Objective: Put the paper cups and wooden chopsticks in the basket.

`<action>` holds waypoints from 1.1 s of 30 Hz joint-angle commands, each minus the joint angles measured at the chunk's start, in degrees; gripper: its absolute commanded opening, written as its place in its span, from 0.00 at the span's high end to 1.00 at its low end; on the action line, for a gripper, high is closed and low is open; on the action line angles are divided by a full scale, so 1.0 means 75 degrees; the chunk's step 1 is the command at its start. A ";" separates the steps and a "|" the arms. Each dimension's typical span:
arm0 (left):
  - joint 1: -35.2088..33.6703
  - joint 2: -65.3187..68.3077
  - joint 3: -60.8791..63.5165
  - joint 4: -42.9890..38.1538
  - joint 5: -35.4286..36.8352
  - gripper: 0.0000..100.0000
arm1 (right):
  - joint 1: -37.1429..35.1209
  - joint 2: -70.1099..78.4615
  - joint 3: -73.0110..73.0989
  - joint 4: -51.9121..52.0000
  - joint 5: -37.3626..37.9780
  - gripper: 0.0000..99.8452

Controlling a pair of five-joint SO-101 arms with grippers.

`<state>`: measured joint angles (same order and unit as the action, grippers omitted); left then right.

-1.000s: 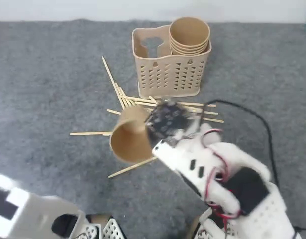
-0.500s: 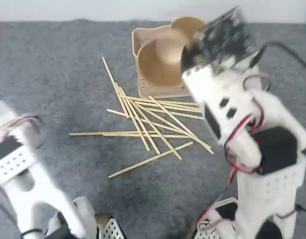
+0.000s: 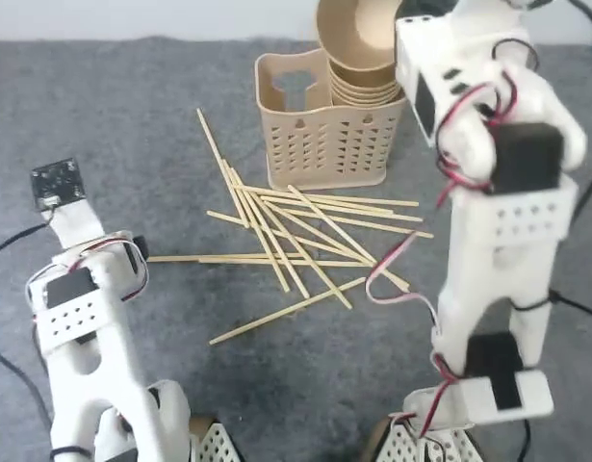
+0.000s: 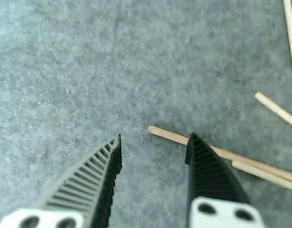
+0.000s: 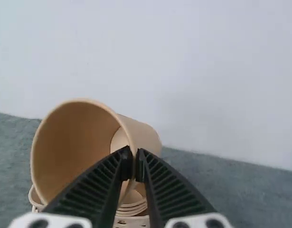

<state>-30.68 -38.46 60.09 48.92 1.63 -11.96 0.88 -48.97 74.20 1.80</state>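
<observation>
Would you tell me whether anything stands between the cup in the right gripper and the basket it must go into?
Nothing visible does. The right gripper holds the cup tilted above the stack of cups in the basket, with nothing between them. The chopsticks lie in front of the basket.

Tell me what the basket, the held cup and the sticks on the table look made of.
Basket: likely moulded plastic, beige and matte, with rows of punched slots.
Held cup: brown paper by its look, with a thin wall and a dull finish.
Sticks: probably bare pale wood, thin and straight, with no gloss.
</observation>
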 commanded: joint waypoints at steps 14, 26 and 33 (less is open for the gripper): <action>0.0082 -0.0281 0.0018 -0.0223 -0.0164 0.79 | 0.0346 0.1049 -0.0434 0.0627 -0.0844 0.99; 0.0082 -0.0281 0.0064 -0.0234 -0.0176 0.79 | 0.0334 0.1307 -0.0434 0.0803 -0.1840 0.78; 0.0094 -0.0305 0.0252 -0.0563 -0.0188 0.79 | 0.0299 0.0862 -0.1008 0.0803 -0.1653 0.74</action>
<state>-30.42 -38.81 62.37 46.29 0.92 -9.93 11.08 -51.60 80.44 -10.95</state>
